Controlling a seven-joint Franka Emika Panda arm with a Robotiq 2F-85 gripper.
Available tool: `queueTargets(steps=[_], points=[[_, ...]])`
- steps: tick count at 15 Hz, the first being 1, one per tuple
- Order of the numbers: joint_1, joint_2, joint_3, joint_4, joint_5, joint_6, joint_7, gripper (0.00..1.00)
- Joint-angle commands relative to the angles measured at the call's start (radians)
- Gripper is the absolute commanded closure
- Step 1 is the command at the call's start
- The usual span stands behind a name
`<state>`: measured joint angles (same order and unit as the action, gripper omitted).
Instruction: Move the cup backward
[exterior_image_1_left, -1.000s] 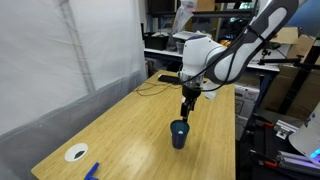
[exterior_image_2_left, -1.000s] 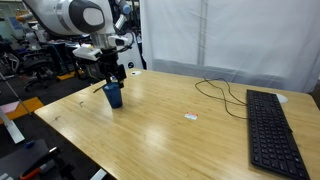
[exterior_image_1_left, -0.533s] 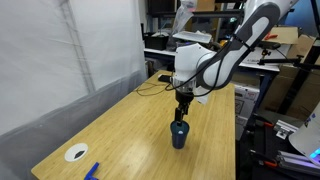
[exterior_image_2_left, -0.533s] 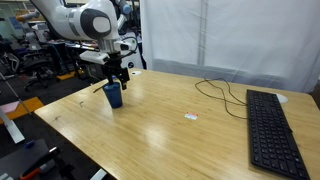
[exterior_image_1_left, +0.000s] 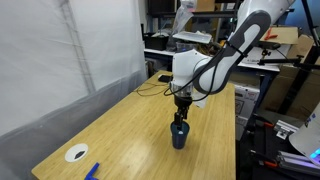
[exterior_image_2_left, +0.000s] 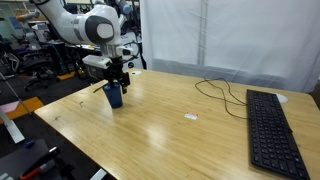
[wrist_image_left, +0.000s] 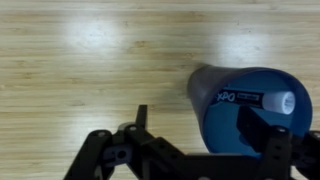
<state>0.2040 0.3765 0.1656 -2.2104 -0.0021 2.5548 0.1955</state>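
A wooden table (exterior_image_1_left: 110, 130) stood in a cluttered lab. The cup (exterior_image_1_left: 179, 135), small and dark blue, stood upright near one table edge in both exterior views, well apart from the black keyboard (exterior_image_2_left: 272, 130) at the far right end. The robot's gripper (exterior_image_1_left: 181, 117) hung directly over the cup, pointing down.

In the wrist view the gripper (wrist_image_left: 198, 120) had its jaws apart and held nothing. One finger sat over the cup's (wrist_image_left: 240, 105) open mouth and the other outside its left wall, so the wall lay between them. A marker (wrist_image_left: 256, 99) lay inside the cup.

The step in hand looked like securing a grip on the rim. To do it well, the inner finger should probably go down clear of the marker. The jaws should then close gently on the wall alone, low enough not to slip. The cup should be kept upright and lifted only slightly, or slid, when moved backward, so the marker would not tip out.
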Motion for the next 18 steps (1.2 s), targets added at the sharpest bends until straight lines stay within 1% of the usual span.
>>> queueTargets(steps=[1, 3, 4, 7, 8, 9, 11, 14, 18], points=[[-0.003, 0.011, 0.005, 0.023, 0.028, -0.023, -0.039, 0.4], [-0.003, 0.011, 0.006, 0.025, 0.029, -0.025, -0.041, 0.54], [-0.002, 0.01, 0.006, 0.024, 0.028, -0.022, -0.042, 0.63], [0.0, 0.006, 0.007, 0.024, 0.027, -0.022, -0.042, 0.82], [0.0, 0.005, 0.007, 0.024, 0.027, -0.021, -0.043, 0.91], [0.0, 0.005, 0.008, 0.024, 0.027, -0.02, -0.043, 0.98], [0.0, 0.006, 0.01, 0.026, 0.028, -0.02, -0.046, 1.0], [-0.006, 0.0, 0.008, 0.036, 0.031, -0.024, -0.055, 0.99], [-0.024, -0.028, -0.035, 0.06, 0.012, -0.039, -0.042, 0.99]])
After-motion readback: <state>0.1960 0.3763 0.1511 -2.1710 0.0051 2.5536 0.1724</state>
